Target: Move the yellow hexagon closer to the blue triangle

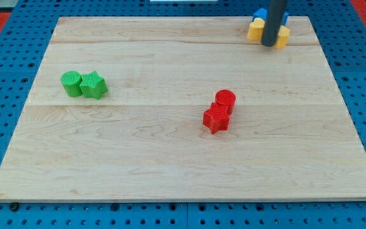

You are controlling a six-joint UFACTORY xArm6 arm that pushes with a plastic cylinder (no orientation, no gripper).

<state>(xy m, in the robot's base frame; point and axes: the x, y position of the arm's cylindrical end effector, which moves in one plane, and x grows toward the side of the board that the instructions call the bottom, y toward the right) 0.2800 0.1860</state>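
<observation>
My tip [270,45] stands at the top right of the wooden board [170,146], in a tight cluster of yellow and blue blocks. A yellow block [254,30] sits just to the left of the rod and another yellow block [284,37] just to its right; both touch or nearly touch the rod. I cannot tell which one is the hexagon. A blue block [259,14] lies behind the left yellow one, at the board's top edge. A second bit of blue [286,17] shows to the right of the rod. The rod hides the cluster's middle.
A green round block [72,83] and a green star-like block [94,84] touch each other at the view's left. A red cylinder [225,100] and a red star-like block [216,118] touch near the middle. The board's top edge runs right behind the cluster.
</observation>
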